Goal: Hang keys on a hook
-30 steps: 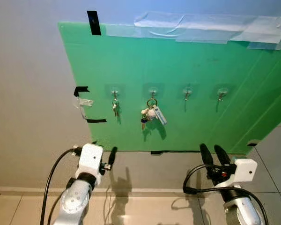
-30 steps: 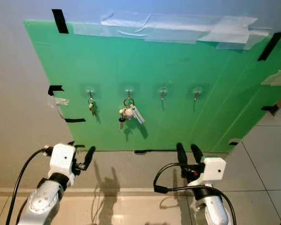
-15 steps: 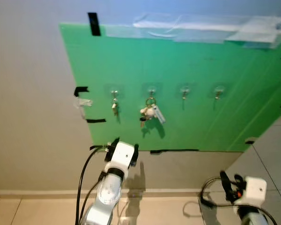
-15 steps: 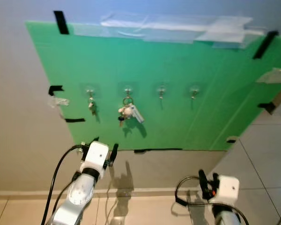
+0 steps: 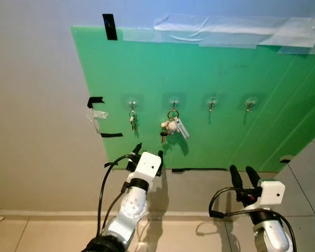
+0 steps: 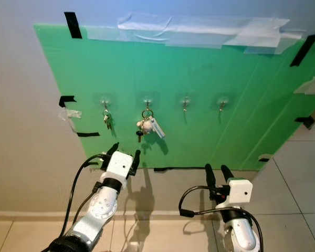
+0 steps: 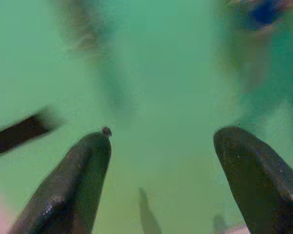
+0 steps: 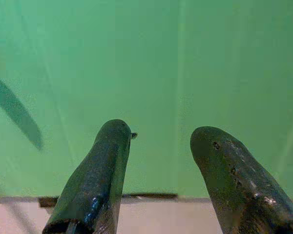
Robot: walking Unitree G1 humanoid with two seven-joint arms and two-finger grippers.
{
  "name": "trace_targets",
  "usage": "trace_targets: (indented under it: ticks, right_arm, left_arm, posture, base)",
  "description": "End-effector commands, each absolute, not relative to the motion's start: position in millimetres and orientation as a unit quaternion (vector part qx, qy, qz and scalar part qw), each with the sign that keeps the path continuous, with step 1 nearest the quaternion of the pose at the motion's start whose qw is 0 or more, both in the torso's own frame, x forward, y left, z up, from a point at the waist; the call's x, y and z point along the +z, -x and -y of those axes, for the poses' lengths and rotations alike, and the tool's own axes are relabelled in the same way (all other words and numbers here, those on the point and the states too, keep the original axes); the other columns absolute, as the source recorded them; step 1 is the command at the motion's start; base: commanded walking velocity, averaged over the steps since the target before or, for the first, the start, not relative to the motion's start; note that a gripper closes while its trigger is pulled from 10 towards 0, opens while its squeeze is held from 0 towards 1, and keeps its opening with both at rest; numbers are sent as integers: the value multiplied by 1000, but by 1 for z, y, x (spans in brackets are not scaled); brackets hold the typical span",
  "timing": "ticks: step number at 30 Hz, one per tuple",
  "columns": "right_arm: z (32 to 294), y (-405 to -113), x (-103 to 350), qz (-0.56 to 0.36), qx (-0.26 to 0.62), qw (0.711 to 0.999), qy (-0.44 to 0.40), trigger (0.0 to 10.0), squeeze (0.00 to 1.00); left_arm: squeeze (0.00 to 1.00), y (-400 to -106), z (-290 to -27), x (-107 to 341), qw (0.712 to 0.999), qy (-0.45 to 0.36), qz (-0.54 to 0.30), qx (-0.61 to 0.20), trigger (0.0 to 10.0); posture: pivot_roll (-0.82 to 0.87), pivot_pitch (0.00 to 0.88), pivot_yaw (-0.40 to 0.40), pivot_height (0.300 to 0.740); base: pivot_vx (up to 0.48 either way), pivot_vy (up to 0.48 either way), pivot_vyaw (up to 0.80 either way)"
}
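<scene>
A green board [image 5: 210, 73] is taped to the wall and carries a row of clear hooks. A small set of keys [image 5: 132, 120] hangs on the leftmost hook. A bigger bunch of keys [image 5: 171, 126] with a white tag hangs on the second hook [image 5: 174, 101]. The two hooks to the right [image 5: 212, 102] [image 5: 249, 103] are bare. My left gripper [image 5: 149, 153] is raised just below the bunch, open and holding nothing. My right gripper [image 5: 241, 174] sits lower at the right, open and holding nothing, pointing at the board's lower edge.
Black tape strips [image 5: 109, 26] and clear tape [image 5: 226, 31] fix the board to the grey wall. A pale baseboard [image 5: 52, 214] runs along the tiled floor [image 5: 42, 236] below. Cables [image 5: 102, 184] trail from both wrists.
My left gripper has risen and moved right, closer under the hanging bunch. My right gripper has come back up toward the board's lower edge. The keys hang as before.
</scene>
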State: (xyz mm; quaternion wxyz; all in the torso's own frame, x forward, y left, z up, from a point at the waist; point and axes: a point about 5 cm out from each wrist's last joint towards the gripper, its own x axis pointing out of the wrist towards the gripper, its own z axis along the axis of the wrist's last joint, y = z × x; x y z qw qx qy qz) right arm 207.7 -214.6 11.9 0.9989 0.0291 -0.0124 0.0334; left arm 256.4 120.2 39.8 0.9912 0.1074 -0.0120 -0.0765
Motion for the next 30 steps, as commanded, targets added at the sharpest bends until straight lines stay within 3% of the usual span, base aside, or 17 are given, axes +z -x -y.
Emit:
trace_targets:
  ticks: [1, 4, 9, 30]
  right_arm:
    - [214, -213, 22, 34, 43, 998, -29, 10000, 0]
    - [212, -217, 29, 42, 49, 997, -28, 10000, 0]
    - [204, -225, 58, 75, 61, 995, -21, 10000, 0]
    - [190, -220, 79, 68, 69, 995, -22, 10000, 0]
  left_arm:
    - [0, -256, -168, 61, 991, -111, 39, -59, 10000]
    - [0, -257, -177, 63, 991, -115, 40, -52, 10000]
    - [0, -266, -165, 64, 992, -114, 40, -44, 10000]
    - [0, -264, -155, 104, 992, -98, 48, -62, 10000]
  posture:
    - [-30, 0, 12, 740]
    - [-32, 0, 9, 740]
    - [-37, 0, 9, 740]
    - [-47, 0, 10, 740]
  base:
    - [0, 0, 0]
    - [0, 0, 0]
    - [-258, 0, 0]
    - [-279, 0, 0]
